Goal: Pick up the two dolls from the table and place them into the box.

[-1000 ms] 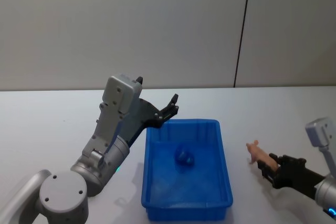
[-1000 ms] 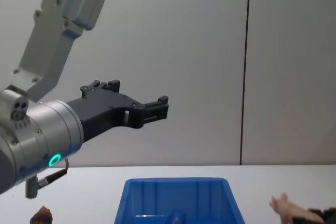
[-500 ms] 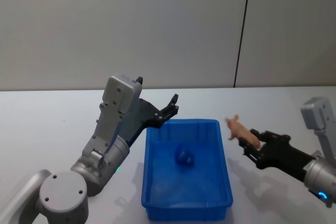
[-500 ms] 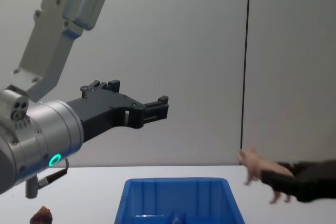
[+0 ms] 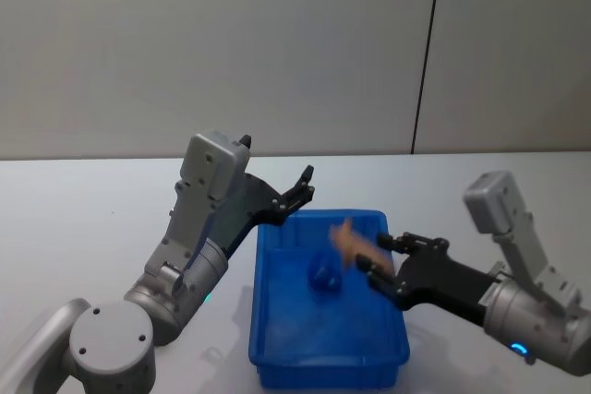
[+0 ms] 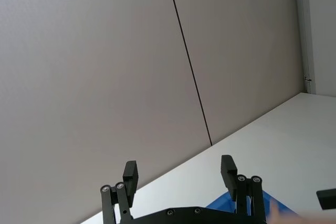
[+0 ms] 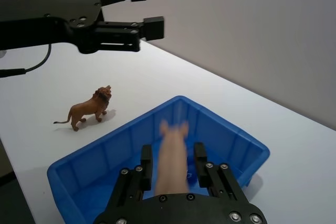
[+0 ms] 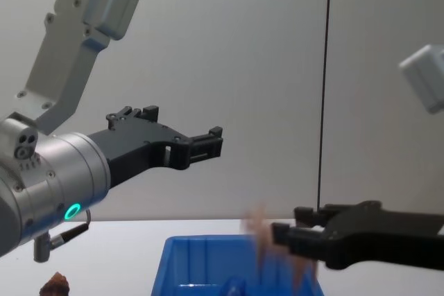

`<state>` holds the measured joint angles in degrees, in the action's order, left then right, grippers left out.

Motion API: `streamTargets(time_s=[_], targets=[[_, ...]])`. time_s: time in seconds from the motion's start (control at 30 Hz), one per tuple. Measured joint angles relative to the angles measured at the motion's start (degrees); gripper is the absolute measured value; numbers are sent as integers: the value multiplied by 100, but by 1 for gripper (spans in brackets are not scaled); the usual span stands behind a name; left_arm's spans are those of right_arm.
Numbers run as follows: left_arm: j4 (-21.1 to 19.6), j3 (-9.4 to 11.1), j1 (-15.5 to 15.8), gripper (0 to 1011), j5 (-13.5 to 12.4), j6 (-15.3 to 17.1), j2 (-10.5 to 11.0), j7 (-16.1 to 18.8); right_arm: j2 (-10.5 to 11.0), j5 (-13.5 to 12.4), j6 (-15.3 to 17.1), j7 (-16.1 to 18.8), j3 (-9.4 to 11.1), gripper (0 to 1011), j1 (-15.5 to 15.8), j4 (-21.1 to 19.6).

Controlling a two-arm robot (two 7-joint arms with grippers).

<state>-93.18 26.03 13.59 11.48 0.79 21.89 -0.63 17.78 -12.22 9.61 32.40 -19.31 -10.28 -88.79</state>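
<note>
The right gripper has just let go of the pale pink doll, fingers parting from its body, letting it fall above the right side of the blue box. The left gripper hangs parted and empty over the box's far left corner. The brown doll stands on the white table, left of the box.

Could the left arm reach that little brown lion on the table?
Probably yes: the lion stands on bare table beside the box, the open left gripper hangs nearby, nothing between. The right gripper has just let go of the pink doll over the box.
</note>
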Motion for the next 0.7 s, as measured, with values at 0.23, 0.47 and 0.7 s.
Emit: streamTargets(time_s=[0.23,0.47,0.7], targets=[[0,0,0,1001,0,0,0,0,-110,222,21,-18,-136,627,-41,66],[0,0,0,1001,0,0,0,0,-128,277,-73,-141,-141,853,-79,152],[0,0,0,1001,0,0,0,0,-6,157,-256,-306,3,1001,-87,231]])
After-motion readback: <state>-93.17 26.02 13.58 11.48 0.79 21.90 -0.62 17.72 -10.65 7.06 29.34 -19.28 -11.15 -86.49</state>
